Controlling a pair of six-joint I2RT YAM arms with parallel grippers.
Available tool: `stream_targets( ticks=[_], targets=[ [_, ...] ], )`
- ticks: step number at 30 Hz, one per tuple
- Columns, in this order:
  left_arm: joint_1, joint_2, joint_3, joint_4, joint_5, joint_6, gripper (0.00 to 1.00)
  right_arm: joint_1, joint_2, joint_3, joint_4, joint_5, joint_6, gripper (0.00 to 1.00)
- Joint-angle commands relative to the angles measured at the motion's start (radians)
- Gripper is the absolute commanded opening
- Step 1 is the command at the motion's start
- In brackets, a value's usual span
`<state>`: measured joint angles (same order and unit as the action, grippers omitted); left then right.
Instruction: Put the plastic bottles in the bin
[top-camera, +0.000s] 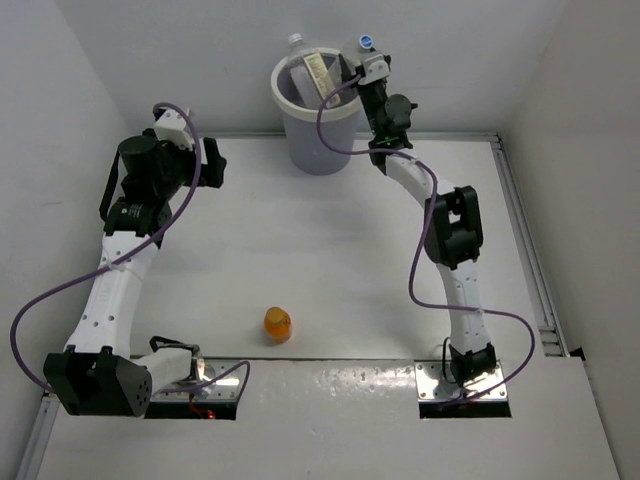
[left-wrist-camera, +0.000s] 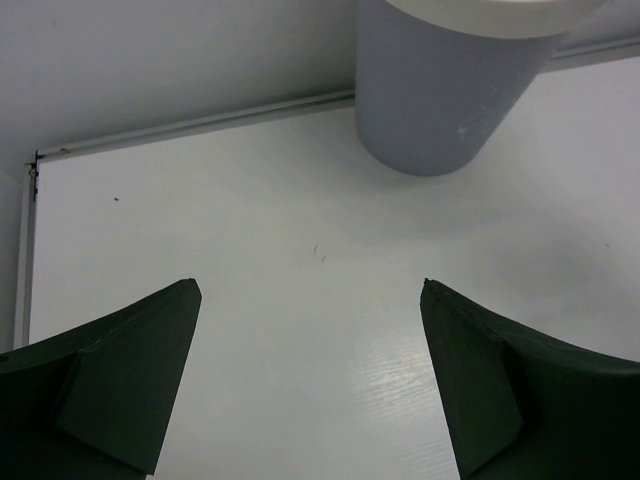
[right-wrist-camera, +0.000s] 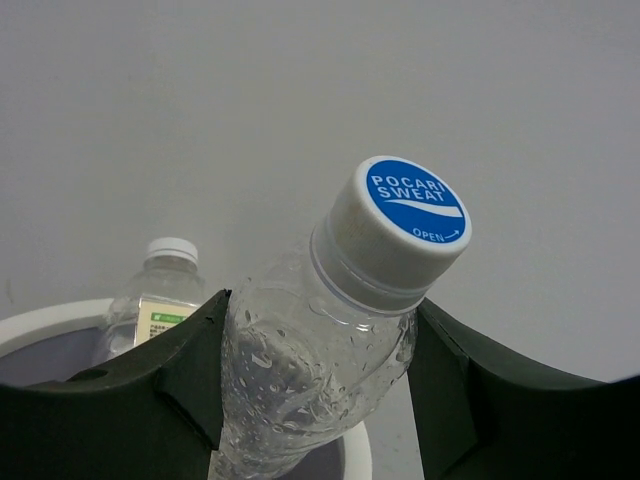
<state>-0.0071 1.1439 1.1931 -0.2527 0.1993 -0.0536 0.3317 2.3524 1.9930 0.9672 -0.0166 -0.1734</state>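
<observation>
**Clear plastic bottle with blue cap (right-wrist-camera: 335, 300) gripped at the rim of the round grey-lavender plastic bin (top-camera: 320, 145)**

The right gripper (right-wrist-camera: 315, 350) has its jaws clamped on the bottle's wet body, neck tilted upward, just above the bin's white rim. A clear cream-labelled bottle (top-camera: 318, 68) leans inside the bin. The left gripper (left-wrist-camera: 310, 300) hangs over the white table (top-camera: 350, 250) near the bin, jaws apart and empty. A squat orange bottle (top-camera: 278, 324) stands well apart from the bin, near the arm bases.

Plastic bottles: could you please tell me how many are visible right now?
3. An orange bottle stands on the table; a cream-labelled bottle stands in the bin; the right gripper holds a blue-capped bottle at the bin's rim. Others may lie hidden inside.
</observation>
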Motion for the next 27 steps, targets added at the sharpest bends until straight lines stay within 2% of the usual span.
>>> stream_targets(
  ticks=[1, 3, 5, 6, 8, 9, 11, 12, 13, 16, 18, 21, 24, 25, 26, 27],
  targets=[
    [0.01, -0.004, -0.003, -0.011, 0.057, 0.044, 0.99, 0.021, 0.065, 0.087, -0.008, -0.086, -0.064, 0.17],
    [0.01, -0.013, -0.003, -0.036, 0.069, 0.044, 0.99, 0.027, 0.094, 0.119, -0.018, -0.098, -0.137, 0.16],
    [0.01, -0.013, -0.003, -0.045, 0.08, 0.044, 0.99, 0.038, 0.104, 0.115, -0.03, -0.118, -0.173, 0.22],
    [0.01, -0.013, -0.003, -0.055, 0.08, 0.044, 0.99, 0.041, 0.1, 0.109, -0.039, -0.132, -0.185, 0.23],
    [0.01, -0.023, -0.012, -0.065, 0.08, 0.044, 0.99, 0.05, 0.093, 0.092, -0.038, -0.132, -0.237, 0.11],
    [0.01, -0.035, -0.012, -0.065, 0.08, 0.044, 0.99, 0.05, 0.097, 0.099, -0.038, -0.108, -0.256, 0.0],
    [0.01, -0.044, -0.021, -0.065, 0.08, 0.044, 0.99, 0.058, 0.12, 0.159, -0.062, -0.068, -0.294, 0.0],
    [0.01, -0.044, -0.021, -0.065, 0.08, 0.044, 0.99, 0.059, 0.13, 0.168, -0.077, -0.059, -0.294, 0.05],
    [0.01, -0.053, -0.032, -0.074, 0.089, 0.044, 0.99, 0.056, 0.111, 0.173, -0.094, -0.06, -0.278, 0.21],
    [0.01, -0.053, -0.032, -0.074, 0.089, 0.044, 0.99, 0.05, 0.085, 0.129, -0.131, -0.072, -0.233, 0.35],
    [0.01, -0.053, -0.032, -0.083, 0.089, 0.044, 0.99, 0.044, 0.068, 0.125, -0.181, -0.086, -0.236, 0.4],
    [0.01, -0.053, -0.023, -0.106, 0.1, 0.054, 0.99, 0.044, 0.091, 0.141, -0.168, -0.059, -0.244, 0.46],
    [0.01, -0.042, -0.014, -0.129, 0.123, 0.063, 0.99, 0.046, 0.085, 0.142, -0.203, -0.063, -0.248, 0.48],
    [0.01, -0.042, -0.013, -0.129, 0.123, 0.063, 0.99, 0.044, 0.079, 0.138, -0.205, -0.065, -0.244, 0.52],
    [0.01, -0.042, -0.013, -0.129, 0.133, 0.063, 0.99, 0.044, 0.074, 0.121, -0.196, -0.068, -0.244, 0.59],
    [0.01, -0.042, -0.013, -0.138, 0.144, 0.072, 0.99, 0.044, 0.071, 0.119, -0.19, -0.071, -0.239, 0.75]
  ],
)
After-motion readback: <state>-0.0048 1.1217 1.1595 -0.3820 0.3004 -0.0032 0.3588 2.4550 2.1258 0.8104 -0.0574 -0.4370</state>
